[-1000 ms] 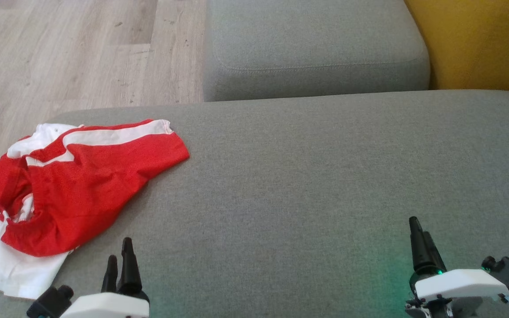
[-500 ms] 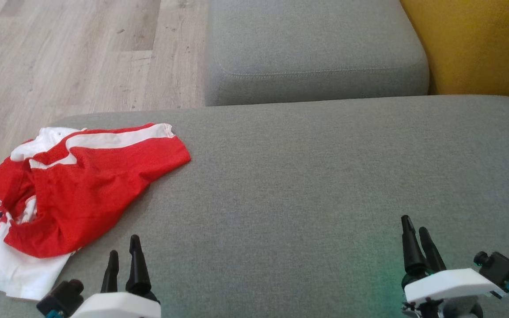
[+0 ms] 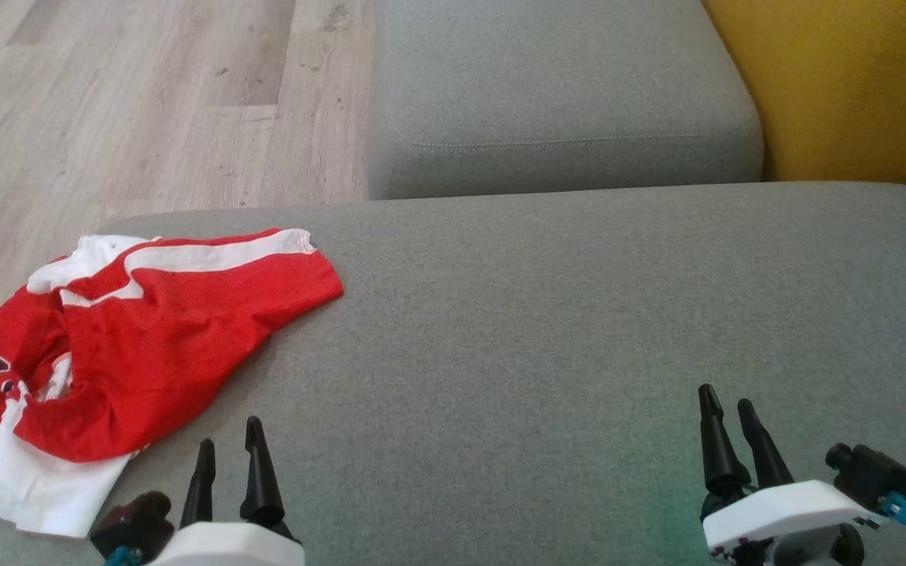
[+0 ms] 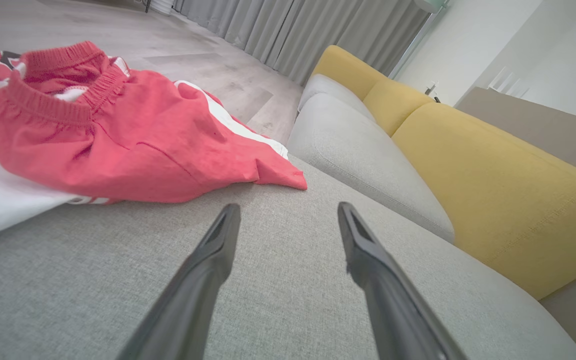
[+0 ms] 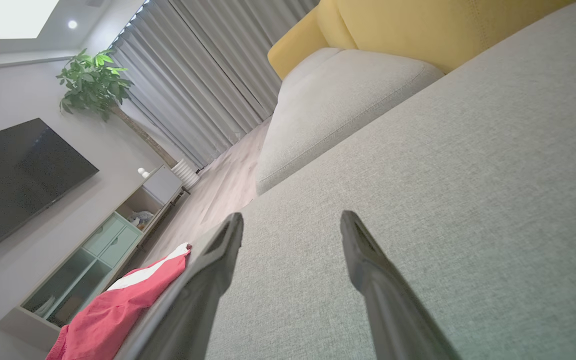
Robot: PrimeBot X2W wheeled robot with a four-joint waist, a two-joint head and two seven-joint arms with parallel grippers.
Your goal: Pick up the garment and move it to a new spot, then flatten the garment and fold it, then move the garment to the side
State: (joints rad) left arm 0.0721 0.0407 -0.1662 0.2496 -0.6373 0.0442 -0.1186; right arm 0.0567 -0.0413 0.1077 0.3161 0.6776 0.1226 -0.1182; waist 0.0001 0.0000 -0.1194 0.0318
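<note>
A wooden floor fills the far left. The garment, red with white stripes and a white panel at its near edge, lies crumpled on the left end of the near grey seat, with dark lettering at its left edge. The left wrist view shows a gathered red waistband on it.

Just right of the garment's near edge, apart from the cloth, the left tool hovers low over the seat. Its 2 dark fingers are spread wide with nothing between them.

The middle of the seat is bare grey fabric. Beyond it sits a 2nd grey cushion.

At the near right, well apart from the garment, the right tool is also over the seat, its 2 fingers spread wide and holding nothing. A yellow backrest stands at the far right. The right wrist view also takes in curtains, a plant and a dark screen.
</note>
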